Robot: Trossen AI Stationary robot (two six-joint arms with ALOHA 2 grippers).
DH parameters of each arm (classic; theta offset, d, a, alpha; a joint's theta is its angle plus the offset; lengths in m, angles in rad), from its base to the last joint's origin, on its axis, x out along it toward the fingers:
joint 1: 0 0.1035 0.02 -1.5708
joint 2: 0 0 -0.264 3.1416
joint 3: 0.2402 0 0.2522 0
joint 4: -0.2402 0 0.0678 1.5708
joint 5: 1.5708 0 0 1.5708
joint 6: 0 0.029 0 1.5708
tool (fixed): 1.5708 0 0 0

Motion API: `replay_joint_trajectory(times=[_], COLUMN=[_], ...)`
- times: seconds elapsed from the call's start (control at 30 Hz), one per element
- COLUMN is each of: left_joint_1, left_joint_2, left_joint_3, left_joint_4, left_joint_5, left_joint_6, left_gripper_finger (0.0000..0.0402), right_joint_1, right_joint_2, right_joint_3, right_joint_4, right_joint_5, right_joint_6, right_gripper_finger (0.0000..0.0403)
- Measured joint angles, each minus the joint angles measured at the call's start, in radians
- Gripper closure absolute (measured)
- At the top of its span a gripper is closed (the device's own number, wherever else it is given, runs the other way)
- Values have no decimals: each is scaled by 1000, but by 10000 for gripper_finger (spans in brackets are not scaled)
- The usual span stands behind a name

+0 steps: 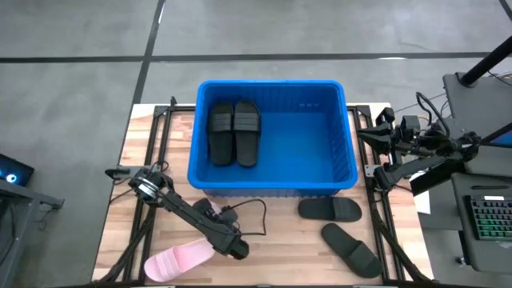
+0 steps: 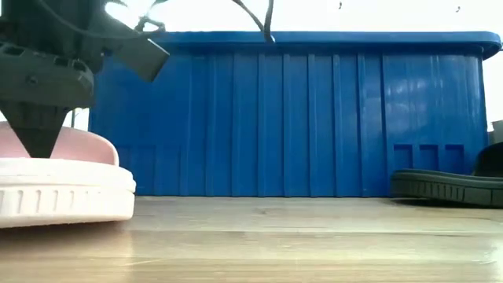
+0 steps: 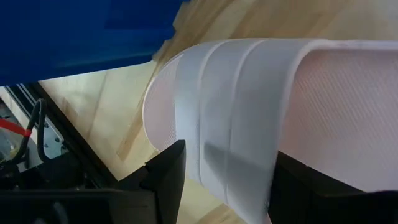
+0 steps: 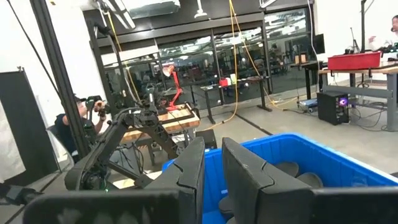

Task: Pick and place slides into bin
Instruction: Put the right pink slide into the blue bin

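A pale pink slide [image 1: 178, 261] lies sole-down on the wooden table at the near left. My left gripper [image 1: 238, 250] slants down over a second pink slide between it and the bin, open, one finger on each side of the ribbed strap [image 3: 249, 106]. The blue bin [image 1: 272, 189] stands at the table's middle and holds two black slides [image 1: 222, 132] [image 1: 247, 132] side by side at its left. Two more black slides [image 1: 330, 209] [image 1: 352, 250] lie on the table by the bin's near right corner. My right gripper [image 1: 370, 134] waits raised by the bin's right wall, shut [image 4: 213, 146] on nothing. My left gripper comes at the second pink slide from above, slanting down. Its fingers [image 3: 168, 180] straddle the strap's edge [image 3: 186, 168], and bare wood shows between one finger and that edge. One fingertip [image 2: 39, 145] reaches down to the sole's top rim. I cannot tell whether it touches.
The bin's tall ribbed wall [image 2: 314, 118] rises just beyond the pink slides [image 2: 63, 192]. A black slide [image 2: 444, 187] lies low at the right. Cables trail from the left arm across the table [image 1: 252, 212]. A person [image 4: 78, 115] sits in the room beyond the table.
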Motion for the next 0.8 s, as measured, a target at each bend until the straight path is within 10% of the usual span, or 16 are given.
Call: replay_joint_trajectory(times=[0.2, 0.5, 0.8], left_joint_1=[0, -1, -1], left_joint_2=[0, -19, -99], left_joint_3=[-15, -2, 7], left_joint_4=[1, 45, 173], left_joint_5=[-5, -36, -55], left_joint_6=[0, 213, 439], left_gripper_finger=[254, 391, 399], right_joint_1=[0, 0, 0], right_joint_2=[0, 0, 0], right_joint_3=[0, 0, 0], right_joint_4=[0, 0, 0], right_joint_5=[0, 0, 0], right_joint_6=[-9, -19, -19], right_gripper_finger=[355, 355, 355])
